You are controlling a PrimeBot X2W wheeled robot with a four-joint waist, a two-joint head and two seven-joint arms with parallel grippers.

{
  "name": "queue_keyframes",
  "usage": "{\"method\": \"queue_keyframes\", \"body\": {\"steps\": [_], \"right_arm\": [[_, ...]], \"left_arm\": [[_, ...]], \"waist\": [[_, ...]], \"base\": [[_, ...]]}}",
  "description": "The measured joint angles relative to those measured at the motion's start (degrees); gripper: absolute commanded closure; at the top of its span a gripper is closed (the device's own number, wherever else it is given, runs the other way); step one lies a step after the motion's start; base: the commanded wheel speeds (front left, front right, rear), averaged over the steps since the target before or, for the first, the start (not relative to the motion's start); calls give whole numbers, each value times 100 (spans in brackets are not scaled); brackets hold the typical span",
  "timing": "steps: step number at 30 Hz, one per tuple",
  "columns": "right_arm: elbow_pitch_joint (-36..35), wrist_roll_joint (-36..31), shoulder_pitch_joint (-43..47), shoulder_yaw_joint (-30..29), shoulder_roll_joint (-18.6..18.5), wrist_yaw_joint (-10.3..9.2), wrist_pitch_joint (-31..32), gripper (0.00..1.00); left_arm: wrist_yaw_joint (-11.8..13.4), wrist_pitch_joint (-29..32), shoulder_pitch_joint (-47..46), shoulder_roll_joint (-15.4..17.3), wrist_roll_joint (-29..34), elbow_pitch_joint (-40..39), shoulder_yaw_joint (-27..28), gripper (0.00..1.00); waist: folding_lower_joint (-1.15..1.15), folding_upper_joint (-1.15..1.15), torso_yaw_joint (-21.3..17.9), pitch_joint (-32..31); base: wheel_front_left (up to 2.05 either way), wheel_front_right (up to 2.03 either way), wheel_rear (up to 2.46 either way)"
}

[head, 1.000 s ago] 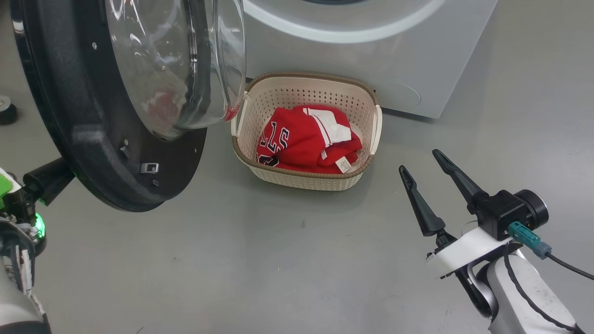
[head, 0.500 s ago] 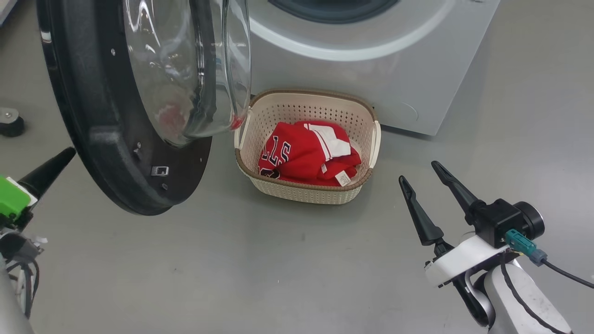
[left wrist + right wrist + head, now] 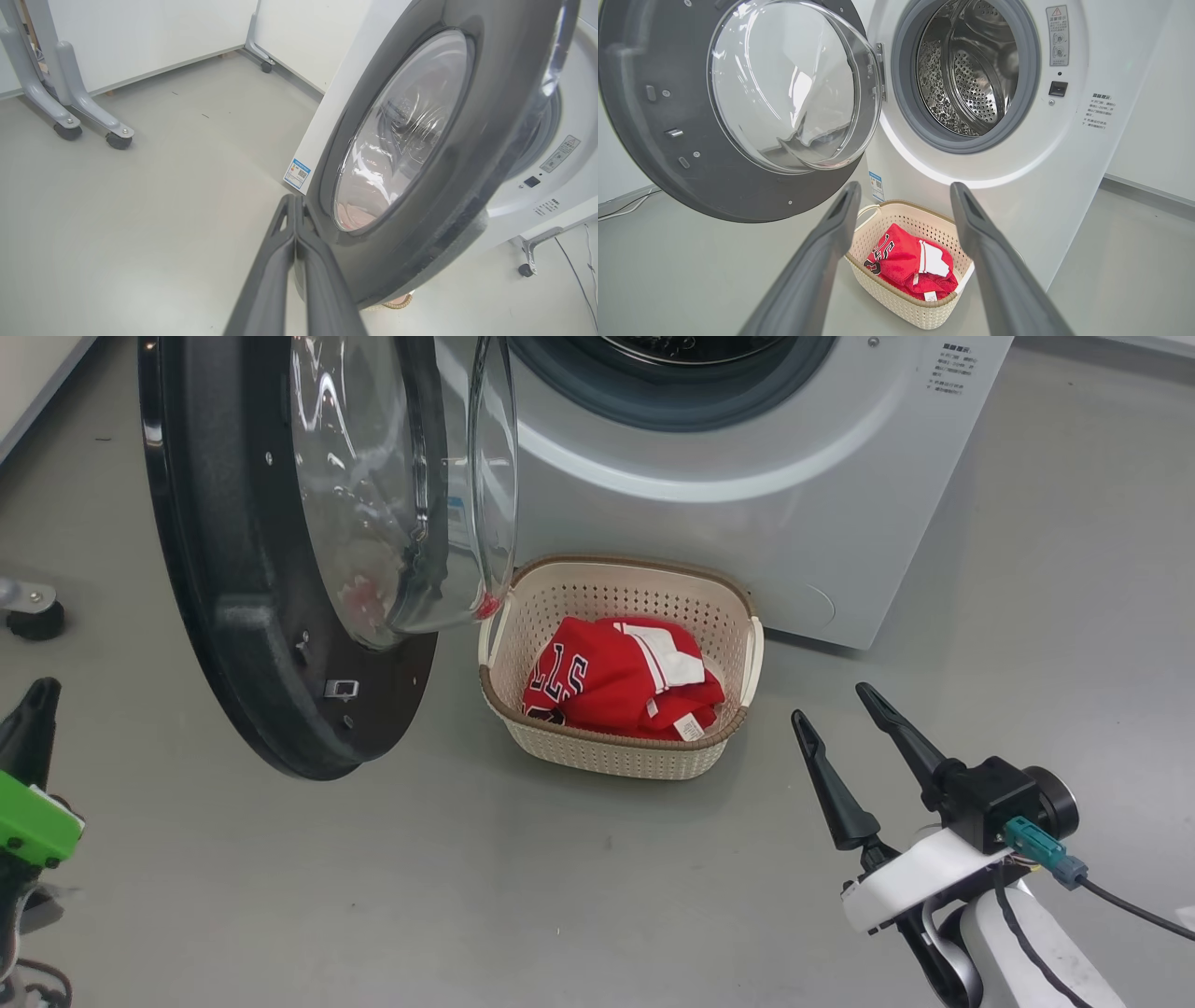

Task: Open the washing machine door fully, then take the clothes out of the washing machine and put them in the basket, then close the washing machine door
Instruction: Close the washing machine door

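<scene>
The door (image 3: 233,616) hangs open, its outer rim clear of the left gripper (image 3: 295,201), whose fingers are pressed together on nothing. They do not touch the rim. The basket (image 3: 611,761) sits before the washer (image 3: 747,523) with red clothes (image 3: 616,686) inside, ahead of the right gripper (image 3: 826,702), which is spread wide and empty-handed. The drum (image 3: 966,70) shows bare steel.

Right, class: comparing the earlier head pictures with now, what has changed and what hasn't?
The left gripper, shut, has drawn back from the washing machine door toward the robot and now stands apart from it. The head camera has tilted up, showing more of the washing machine. Unchanged: door open, clothes in the basket, right gripper open and empty.
</scene>
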Motion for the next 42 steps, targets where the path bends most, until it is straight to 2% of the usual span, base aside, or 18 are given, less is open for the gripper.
{"method": "queue_keyframes", "body": {"steps": [4, 15, 23, 24, 25, 26, 27, 28, 42], "right_arm": [[-12, 0, 1, -7, 35, 0, 0, 0], [-56, 0, 59, -79, 64, -48, 0, 0], [-80, -1, 103, -94, 85, -48, 0, 0], [-81, -1, 103, -94, 86, -48, 0, 0], [-81, -1, 104, -97, 87, -48, 0, 0], [-81, -1, 104, -99, 87, -48, 0, 0], [-82, -1, 104, -101, 87, -48, 0, 0], [-85, -1, 104, -102, 87, -48, 0, 0], [-101, -10, 106, -137, 93, -47, 0, 0]], "left_arm": [[-1, -762, 360, 107, 414, -214, -208, 100], [-3, -2692, 1055, 123, 1193, -355, -781, 100], [-3, -3691, 1347, 98, 1604, -168, -1011, 100], [-3, -3780, 1363, 86, 1624, -129, -1016, 97], [-3, -3863, 1374, 66, 1645, -98, -1020, 68], [-3, -3932, 1378, 47, 1656, -68, -1028, 52], [-3, -4011, 1379, 33, 1689, -40, -1037, 52], [-4, -4098, 1384, 21, 1726, -13, -1040, 0], [-20, -4559, 1476, -47, 1875, 479, -1350, 0]], "waist": [[0, 0, -21, -36], [0, 0, -24, -73], [0, 0, -2, -69], [0, 0, -1, -68], [0, 0, -1, -67], [0, 0, -1, -64], [0, 0, -1, -62], [0, 0, -2, -56], [0, 0, -6, -57]], "base": [[0, 0, 0], [0, 0, 0], [0, 0, 0], [0, 0, 0], [0, 0, 0], [0, 0, 0], [0, 0, 0], [0, 0, 0], [0, 0, 0]]}}
